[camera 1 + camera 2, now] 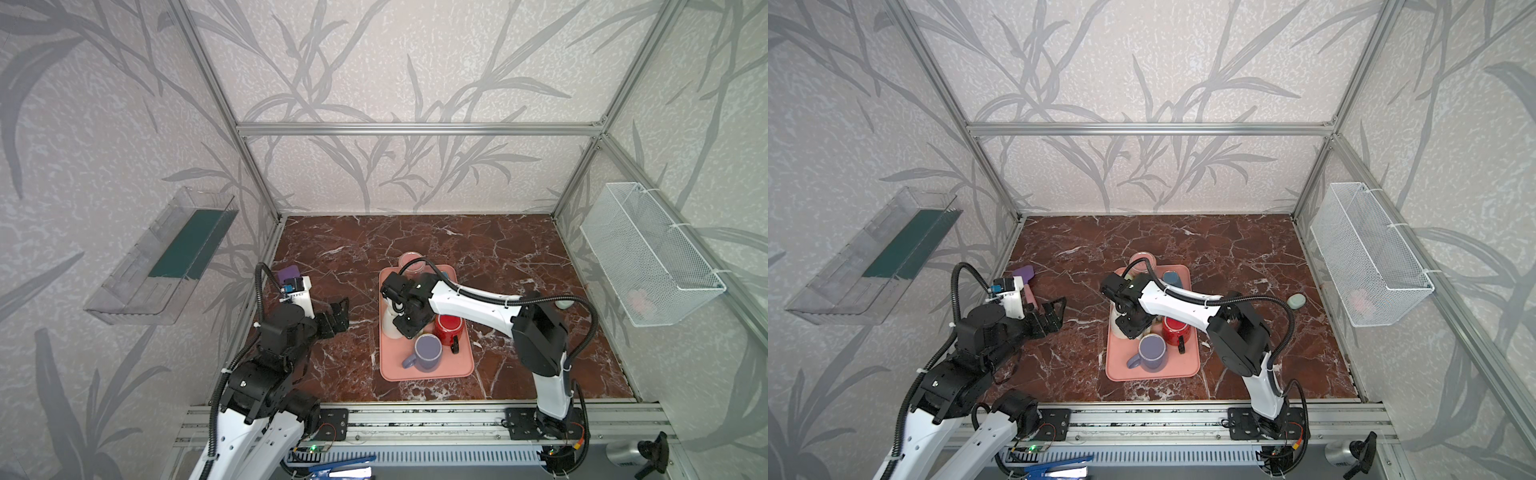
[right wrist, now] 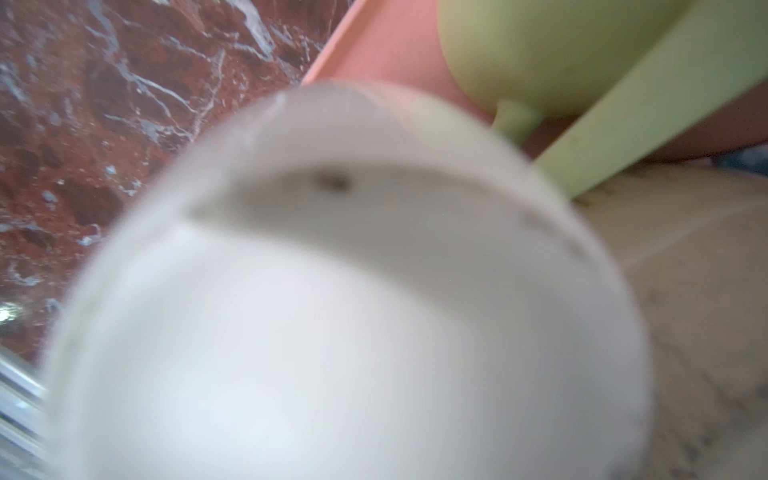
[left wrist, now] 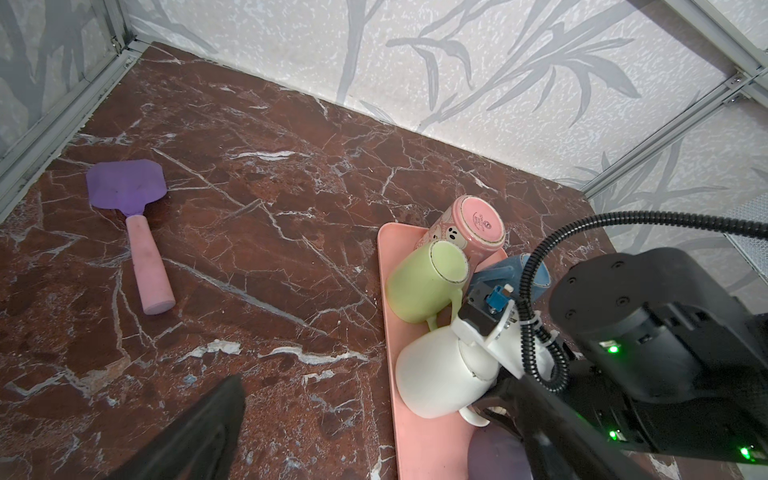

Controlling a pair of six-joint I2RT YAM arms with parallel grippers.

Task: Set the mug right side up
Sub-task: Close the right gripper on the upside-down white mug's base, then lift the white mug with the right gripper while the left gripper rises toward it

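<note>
A white mug (image 1: 388,322) (image 3: 440,374) stands bottom up at the left edge of the pink tray (image 1: 428,372) (image 3: 424,440). My right gripper (image 1: 405,328) (image 1: 1133,330) is down on the mug from above and shut at its handle (image 3: 473,415). In the right wrist view the mug's white base (image 2: 332,311) fills the picture and hides the fingers. My left gripper (image 1: 338,316) (image 1: 1052,316) hovers open over the marble to the left of the tray, holding nothing. Both of its dark fingers (image 3: 208,428) show in the left wrist view.
Also on the tray: a green mug (image 3: 428,286), a pink mug (image 3: 469,228) and a blue mug (image 3: 507,270), all overturned, a red mug (image 1: 448,328) and an upright purple mug (image 1: 428,352). A purple spatula (image 3: 137,232) lies at the left. A wire basket (image 1: 652,257) hangs on the right wall.
</note>
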